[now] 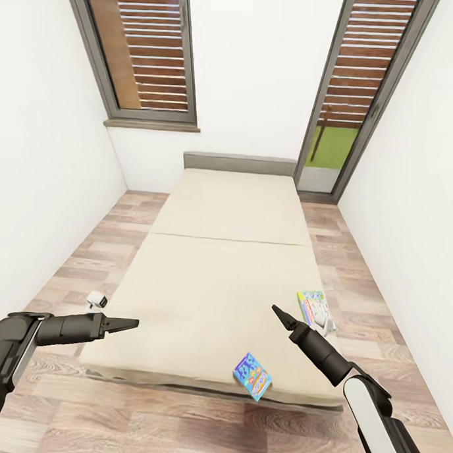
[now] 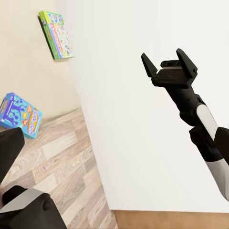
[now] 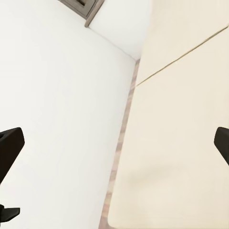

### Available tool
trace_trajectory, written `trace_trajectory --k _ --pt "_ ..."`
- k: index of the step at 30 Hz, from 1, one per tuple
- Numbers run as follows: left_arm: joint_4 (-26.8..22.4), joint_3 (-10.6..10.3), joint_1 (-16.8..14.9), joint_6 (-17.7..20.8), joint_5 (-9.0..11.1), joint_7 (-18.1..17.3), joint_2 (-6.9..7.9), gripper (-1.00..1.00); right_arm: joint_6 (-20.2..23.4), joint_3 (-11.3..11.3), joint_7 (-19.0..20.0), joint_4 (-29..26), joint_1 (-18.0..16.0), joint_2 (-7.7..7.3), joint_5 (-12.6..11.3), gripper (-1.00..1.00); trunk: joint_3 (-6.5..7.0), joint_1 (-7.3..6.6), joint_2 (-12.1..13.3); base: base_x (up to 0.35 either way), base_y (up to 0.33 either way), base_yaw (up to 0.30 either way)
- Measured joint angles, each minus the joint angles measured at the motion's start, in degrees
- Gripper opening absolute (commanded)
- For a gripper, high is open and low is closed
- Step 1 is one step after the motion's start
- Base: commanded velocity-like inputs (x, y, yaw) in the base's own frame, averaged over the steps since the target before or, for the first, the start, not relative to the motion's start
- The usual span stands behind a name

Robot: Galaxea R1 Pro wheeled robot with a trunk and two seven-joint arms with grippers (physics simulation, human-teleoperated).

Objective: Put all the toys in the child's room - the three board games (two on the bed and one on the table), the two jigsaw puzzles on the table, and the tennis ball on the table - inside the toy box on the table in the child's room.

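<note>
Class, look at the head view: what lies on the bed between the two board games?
Nothing: only bare beige mattress separates the blue board game from the green-edged board game, as the head view shows.

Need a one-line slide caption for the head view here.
Both open grippers, left and right, hover over the bed that holds two board games.

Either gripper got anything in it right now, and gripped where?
Nothing is held. The right gripper is open and empty in the air; the left gripper hangs empty over the bed. Both board games lie untouched on the mattress.
</note>
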Motion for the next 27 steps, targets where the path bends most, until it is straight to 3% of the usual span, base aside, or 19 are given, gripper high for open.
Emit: trace_trajectory --k 27 --pt "0.0 -0.1 0.0 0.0 -0.1 0.0 -0.06 1.00 0.0 0.0 0.0 0.0 0.0 0.00 0.0 1.00 2.57 0.00 0.0 0.000 0.000 0.000"
